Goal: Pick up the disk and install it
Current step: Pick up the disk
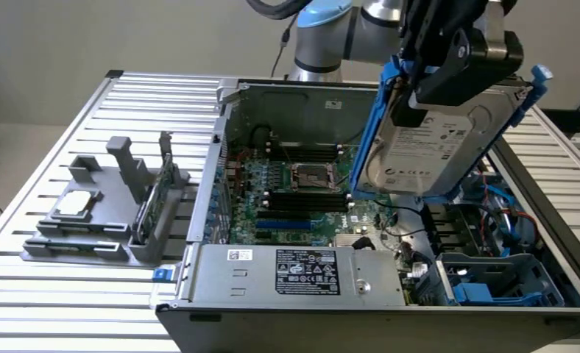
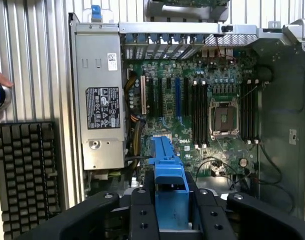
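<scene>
One pincer (image 2: 170, 200) holds one disk (image 1: 430, 147) above case (image 1: 300, 103).

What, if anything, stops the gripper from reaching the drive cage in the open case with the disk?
Probably nothing, so likely yes. The gripper holds the disk above the open computer case; the drive cage lies uncovered below it, though cables run close by.

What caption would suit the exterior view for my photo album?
Robot gripper holds the disk tilted in the air above the open computer case.
</scene>
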